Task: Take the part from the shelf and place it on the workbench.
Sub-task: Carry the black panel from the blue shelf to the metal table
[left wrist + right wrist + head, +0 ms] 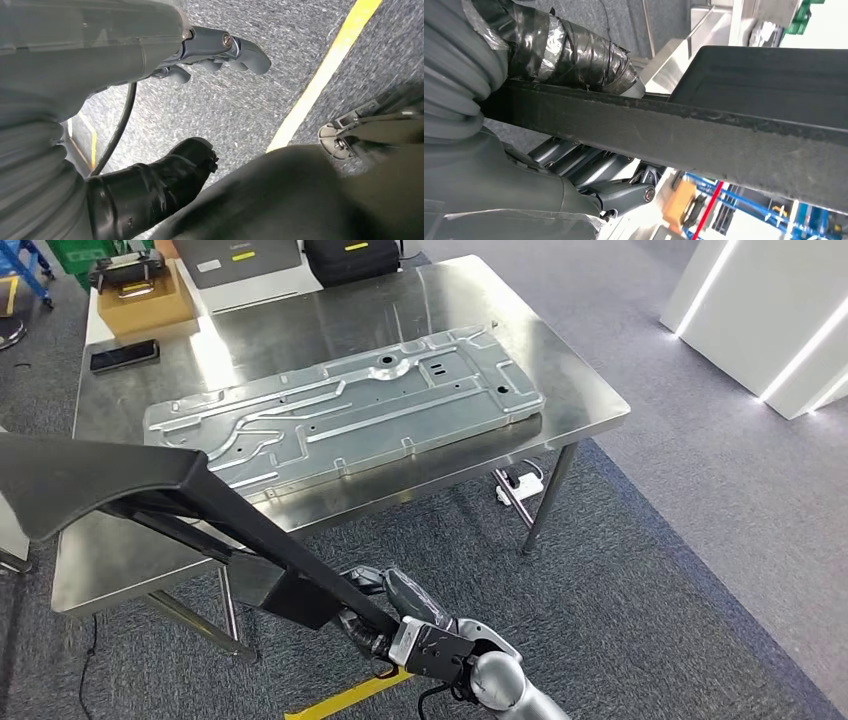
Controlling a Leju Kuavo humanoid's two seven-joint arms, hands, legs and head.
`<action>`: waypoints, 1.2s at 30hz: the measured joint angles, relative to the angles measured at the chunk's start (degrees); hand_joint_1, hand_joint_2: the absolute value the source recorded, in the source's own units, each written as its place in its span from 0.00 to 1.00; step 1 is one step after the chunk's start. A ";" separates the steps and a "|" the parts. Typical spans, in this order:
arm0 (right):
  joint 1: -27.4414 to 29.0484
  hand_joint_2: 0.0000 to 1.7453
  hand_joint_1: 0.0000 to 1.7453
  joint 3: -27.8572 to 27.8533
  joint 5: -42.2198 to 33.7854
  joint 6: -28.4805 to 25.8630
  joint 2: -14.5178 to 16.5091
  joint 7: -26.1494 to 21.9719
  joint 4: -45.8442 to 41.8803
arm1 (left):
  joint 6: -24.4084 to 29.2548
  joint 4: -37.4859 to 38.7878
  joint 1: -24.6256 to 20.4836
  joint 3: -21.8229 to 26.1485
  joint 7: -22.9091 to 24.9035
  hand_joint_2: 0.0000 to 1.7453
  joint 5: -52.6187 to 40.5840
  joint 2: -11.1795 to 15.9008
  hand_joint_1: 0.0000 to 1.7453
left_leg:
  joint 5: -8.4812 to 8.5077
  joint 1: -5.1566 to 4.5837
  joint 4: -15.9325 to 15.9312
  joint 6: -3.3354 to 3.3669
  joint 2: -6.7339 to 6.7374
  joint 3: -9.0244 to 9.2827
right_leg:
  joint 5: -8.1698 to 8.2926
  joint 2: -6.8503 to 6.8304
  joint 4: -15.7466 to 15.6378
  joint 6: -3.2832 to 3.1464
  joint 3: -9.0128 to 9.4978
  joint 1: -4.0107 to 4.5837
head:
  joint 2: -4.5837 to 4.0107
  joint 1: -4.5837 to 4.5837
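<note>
Grey carpet floor (700, 540) with yellow line (350, 698); white lit wall (770, 310).

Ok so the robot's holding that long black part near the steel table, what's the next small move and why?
Probably carry the black part forward and up over the workbench. The right hand grips its near end below the table edge, out over the carpet, so nothing rests on the bench yet. The pressed metal panel covers the middle, so the bare near-left steel looks the safer landing spot.

You see the part (130, 490), a long black piece with a wide flat end and a narrow bar, gripped at the bar's lower end and tilted up over the near edge of the steel workbench (590, 400), not resting on it.
</note>
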 joint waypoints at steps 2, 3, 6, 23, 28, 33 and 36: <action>-0.07 1.00 0.91 0.00 0.01 0.00 0.03 0.00 -0.01 | 0.00 0.00 -0.03 0.01 -0.04 1.00 0.00 0.01 0.00 | -0.13 -0.46 -1.20 0.87 -0.18 0.58 | -0.35 -0.80 0.00 0.67 0.31 0.24 | 0.00 0.09; -0.09 1.00 0.91 0.00 0.01 0.00 0.07 0.00 -0.02 | 0.00 0.00 0.03 0.01 -0.05 1.00 0.00 0.01 0.00 | -0.17 -0.47 -1.26 1.28 -0.69 0.58 | -0.50 -1.15 -0.07 1.01 0.54 0.19 | 0.00 0.12; -0.19 1.00 0.91 -0.01 0.01 0.00 0.13 -0.03 -0.10 | 0.00 0.00 0.06 0.00 -0.04 1.00 0.00 0.01 0.00 | -0.04 -0.18 -1.70 2.45 -2.22 0.99 | -2.89 1.59 3.40 1.86 -0.71 -0.23 | 0.00 0.13; -1.65 1.00 0.91 -1.03 -1.99 -0.10 0.33 1.70 0.38 | -0.01 0.00 -0.23 -0.03 0.09 1.00 0.16 0.08 0.00 | -6.30 -0.53 7.93 0.65 -3.86 -2.49 | 2.13 5.02 -0.50 -1.13 -1.73 -0.23 | 0.00 -0.07; -3.17 1.00 0.91 -1.36 -2.02 -1.17 0.47 3.58 1.54 | -0.01 0.00 -0.02 -0.05 0.21 1.00 0.22 0.19 0.00 | -3.83 0.36 8.73 -0.41 -2.86 -3.50 | 1.54 4.17 -0.03 -0.65 -1.50 -0.42 | 0.00 -0.07; -6.75 1.00 0.91 -1.85 -1.86 -2.02 0.72 4.61 2.46 | -0.07 0.00 -0.17 -0.05 0.49 1.00 -0.38 0.25 0.00 | -0.89 -0.01 -0.74 0.85 -2.69 1.05 | 0.95 4.00 0.52 0.96 -1.42 -0.15 | 0.00 -0.04; -9.22 1.00 0.91 -2.46 -1.79 -2.46 0.95 5.08 3.20 | -0.23 0.00 -0.24 -0.06 0.87 1.00 -1.14 0.26 0.00 | -0.63 0.11 -1.04 2.14 -2.85 1.15 | -0.55 4.13 2.60 1.85 -2.33 -0.38 | 0.00 -0.03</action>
